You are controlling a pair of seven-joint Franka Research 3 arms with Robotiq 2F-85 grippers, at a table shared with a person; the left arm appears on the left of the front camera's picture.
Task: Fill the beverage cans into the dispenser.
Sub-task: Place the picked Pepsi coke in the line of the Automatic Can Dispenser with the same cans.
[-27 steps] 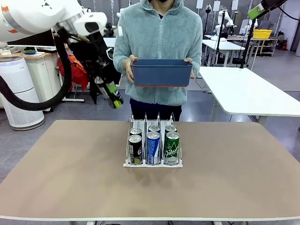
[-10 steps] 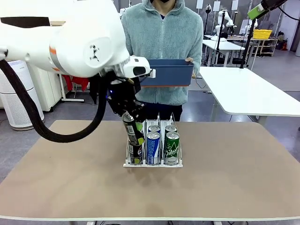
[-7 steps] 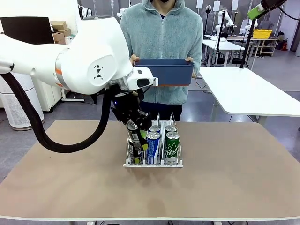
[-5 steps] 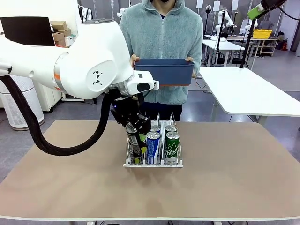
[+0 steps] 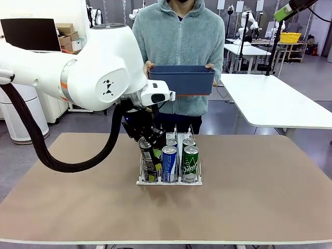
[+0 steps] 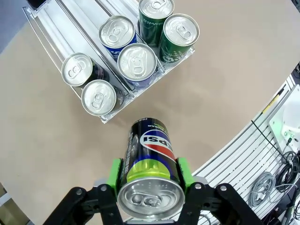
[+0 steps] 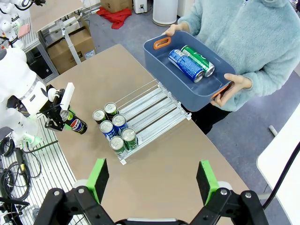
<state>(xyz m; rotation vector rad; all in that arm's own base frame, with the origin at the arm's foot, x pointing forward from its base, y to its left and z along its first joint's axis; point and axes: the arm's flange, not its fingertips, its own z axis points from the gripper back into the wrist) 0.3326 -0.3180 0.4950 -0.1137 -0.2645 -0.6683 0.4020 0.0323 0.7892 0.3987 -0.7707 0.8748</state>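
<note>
black pepsi can (image 6: pixel 151 150) – clamped in left end effector (image 6: pixel 149 174) | right end effector (image 7: pixel 152 180) – fingers wide apart

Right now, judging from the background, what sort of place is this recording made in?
Probably a robotics lab or workshop: white worktables beyond the person, cardboard boxes, and an aluminium-profile frame with cables beside the table.

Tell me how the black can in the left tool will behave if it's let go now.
The black can is slim and tall and sits tilted in the left tool, so it would probably topple if released early. Its smooth round wall likely rolls once on its side. Its top looks unopened, so it is probably fairly heavy.
</note>
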